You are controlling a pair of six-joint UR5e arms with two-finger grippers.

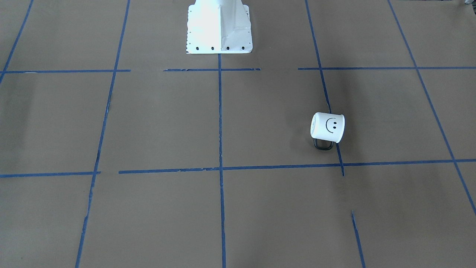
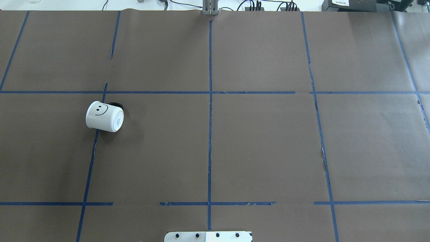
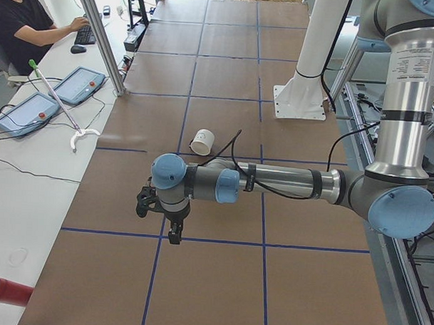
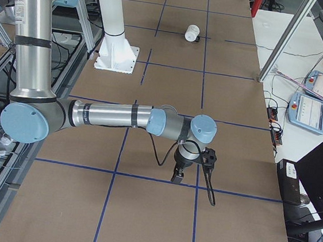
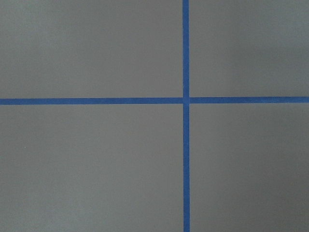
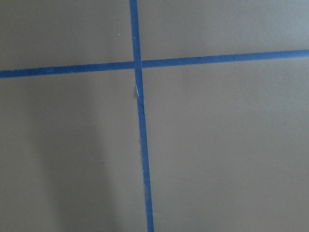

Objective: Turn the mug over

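Mug (image 2: 104, 116) lies on its side on the bench (image 2: 255, 151), smiley (image 2: 100, 109) up, black handle (image 1: 322, 144) down on the paper. Left claw (image 3: 173, 236) hangs over a tape cross (image 5: 186, 100). The mug is well inboard of it, base turned away, so the mouth probably faces that claw. Right claw (image 4: 177, 176) is at the opposite end, much further off. Can't tell if either claw is apart or together. My read: light, rigid, glossy wall so slippery, and it'll roll. Pinch the rim wall, one finger inside, or squeeze across the body clear of the handle.
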